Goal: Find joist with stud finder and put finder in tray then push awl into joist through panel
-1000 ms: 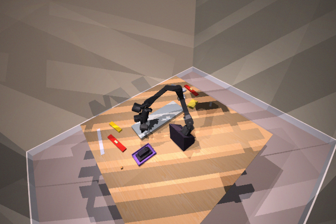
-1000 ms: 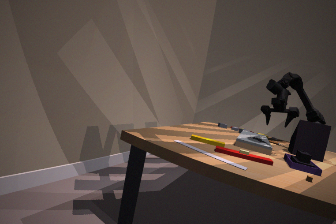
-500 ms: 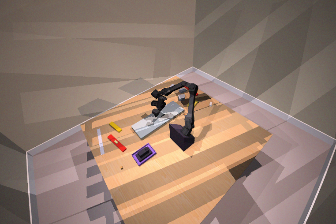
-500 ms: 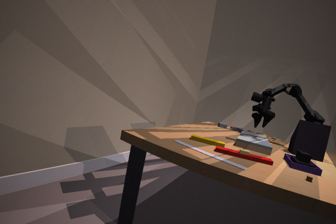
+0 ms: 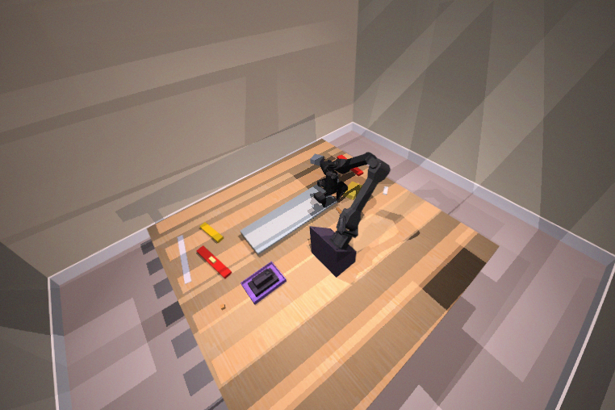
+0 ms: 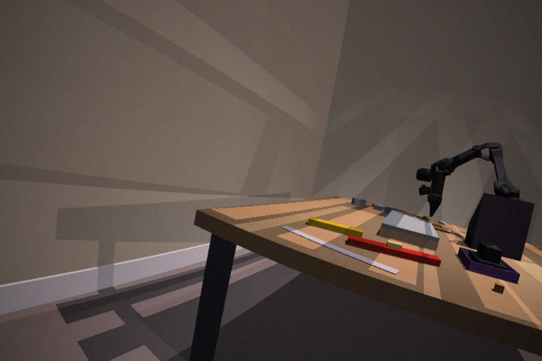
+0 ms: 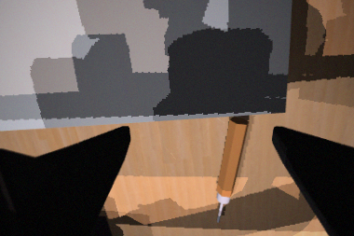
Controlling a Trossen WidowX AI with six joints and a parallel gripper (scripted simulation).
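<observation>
My gripper [image 5: 328, 195] [image 6: 433, 212] [image 7: 199, 133] is open and empty. It hangs over the far end of the grey floor panel [image 5: 280, 221] [image 6: 407, 223] [image 7: 116, 25]. The awl [image 7: 233, 153], with an orange-brown handle and a thin metal tip, lies on the table just beside the panel's edge, between my two fingers in the wrist view and a little toward the right one. The black stud finder [image 5: 263, 280] [image 6: 489, 251] sits in the purple tray [image 5: 246, 286] [image 6: 484, 266], well away from my gripper.
A red level [image 5: 213, 261] [image 6: 393, 251], a yellow bar [image 5: 211, 232] [image 6: 334, 226] and a white ruler [image 5: 184, 258] [image 6: 339, 249] lie left of the panel. A small brown cube [image 5: 223, 306] [image 6: 498, 288] lies near the tray. The arm's dark base [image 5: 332, 251] [image 6: 498, 225] stands beside the panel. Small grey, red and yellow pieces lie at the far end.
</observation>
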